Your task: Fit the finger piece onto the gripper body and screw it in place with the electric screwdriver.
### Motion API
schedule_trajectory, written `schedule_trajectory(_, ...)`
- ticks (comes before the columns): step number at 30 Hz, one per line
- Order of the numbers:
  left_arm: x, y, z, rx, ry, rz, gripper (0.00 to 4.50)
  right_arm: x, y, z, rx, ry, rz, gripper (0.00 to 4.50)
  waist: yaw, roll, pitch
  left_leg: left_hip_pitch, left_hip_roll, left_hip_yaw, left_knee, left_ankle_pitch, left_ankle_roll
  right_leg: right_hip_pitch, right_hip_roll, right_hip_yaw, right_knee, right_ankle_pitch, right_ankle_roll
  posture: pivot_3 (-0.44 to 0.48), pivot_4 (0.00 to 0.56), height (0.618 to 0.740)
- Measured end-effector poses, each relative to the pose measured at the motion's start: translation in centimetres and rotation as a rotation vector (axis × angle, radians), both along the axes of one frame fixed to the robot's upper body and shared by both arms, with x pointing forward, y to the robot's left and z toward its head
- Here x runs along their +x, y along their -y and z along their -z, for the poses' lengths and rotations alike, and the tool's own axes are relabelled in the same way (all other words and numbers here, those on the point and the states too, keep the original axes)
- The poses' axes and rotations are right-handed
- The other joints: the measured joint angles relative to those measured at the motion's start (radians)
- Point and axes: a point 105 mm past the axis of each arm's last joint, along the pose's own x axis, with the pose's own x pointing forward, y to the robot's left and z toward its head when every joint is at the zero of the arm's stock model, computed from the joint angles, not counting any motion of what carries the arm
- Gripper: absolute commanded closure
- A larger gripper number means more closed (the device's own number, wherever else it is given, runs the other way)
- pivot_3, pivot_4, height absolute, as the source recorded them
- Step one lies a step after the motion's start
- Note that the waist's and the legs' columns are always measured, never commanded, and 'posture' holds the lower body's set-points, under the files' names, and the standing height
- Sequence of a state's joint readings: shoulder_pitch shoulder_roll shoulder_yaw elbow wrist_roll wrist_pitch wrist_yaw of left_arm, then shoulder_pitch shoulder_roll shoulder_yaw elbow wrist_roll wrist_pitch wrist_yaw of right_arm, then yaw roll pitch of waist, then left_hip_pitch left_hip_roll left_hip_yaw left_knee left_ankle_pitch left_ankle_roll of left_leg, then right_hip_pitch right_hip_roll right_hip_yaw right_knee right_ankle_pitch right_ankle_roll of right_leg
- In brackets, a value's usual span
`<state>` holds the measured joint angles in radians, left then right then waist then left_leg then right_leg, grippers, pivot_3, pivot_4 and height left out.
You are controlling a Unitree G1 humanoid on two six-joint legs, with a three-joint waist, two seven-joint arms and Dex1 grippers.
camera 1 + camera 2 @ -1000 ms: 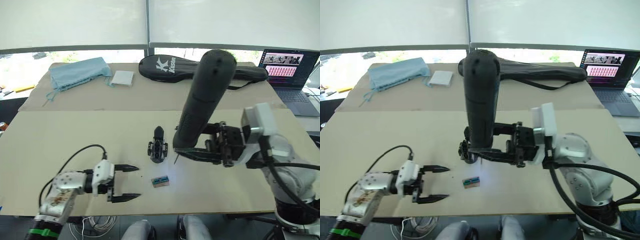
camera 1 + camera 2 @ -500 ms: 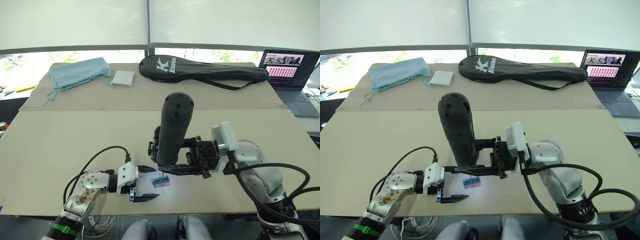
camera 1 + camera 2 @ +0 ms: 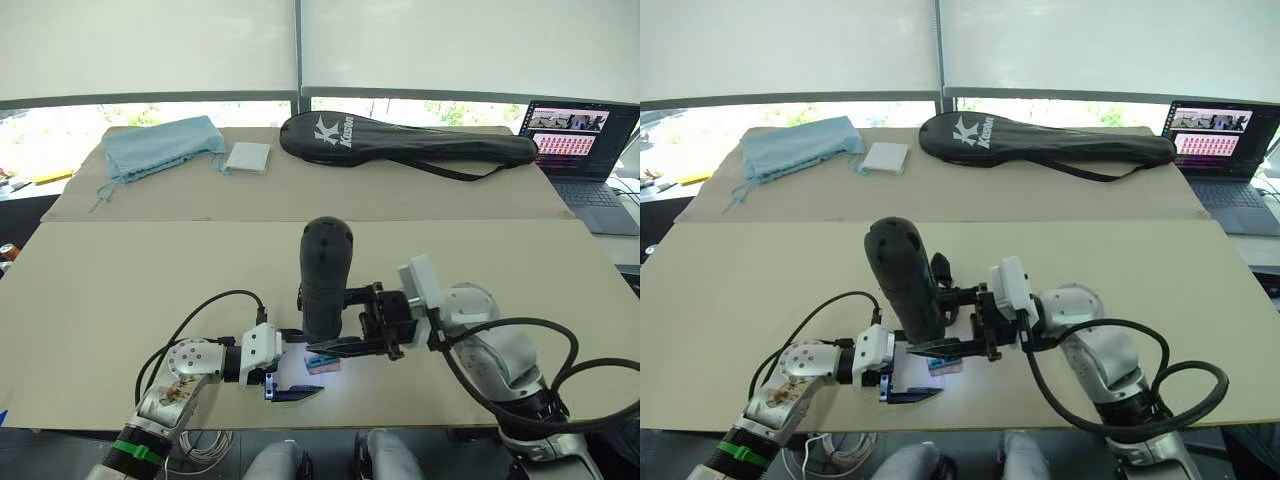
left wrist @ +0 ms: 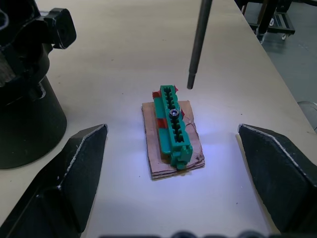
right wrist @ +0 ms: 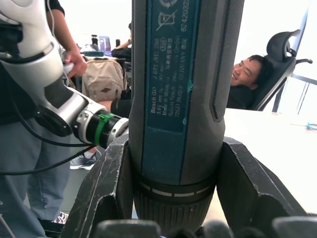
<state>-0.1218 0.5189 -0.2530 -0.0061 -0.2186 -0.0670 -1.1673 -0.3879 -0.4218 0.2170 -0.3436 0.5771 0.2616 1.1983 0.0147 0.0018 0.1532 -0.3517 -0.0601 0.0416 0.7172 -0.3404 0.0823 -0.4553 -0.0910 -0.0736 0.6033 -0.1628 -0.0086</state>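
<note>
The electric screwdriver (image 5: 183, 99), labelled "Bosch GO", sits clamped in the right claw (image 5: 173, 198).

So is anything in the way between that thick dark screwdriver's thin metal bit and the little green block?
Nothing visible: the silver bit of the thick dark electric screwdriver hangs just off the green plastic block, with only table between.
</note>
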Motion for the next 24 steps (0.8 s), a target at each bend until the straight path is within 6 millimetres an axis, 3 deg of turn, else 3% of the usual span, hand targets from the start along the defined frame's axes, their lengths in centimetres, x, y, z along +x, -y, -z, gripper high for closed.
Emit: schedule_trajectory(24, 0.15, 0.04, 0.15, -0.006, -0.007, -0.012, 0.05, 0.54, -0.19, 0.15, -0.016, 0.015, -0.004, 2.58, 0.001, 0.001, -0.001, 0.0, -0.001, 0.0, 0.003, 0.0, 0.0, 0.0, -0.001, 0.0, 0.003, 0.0, 0.0, 0.0, 0.15, 0.74)
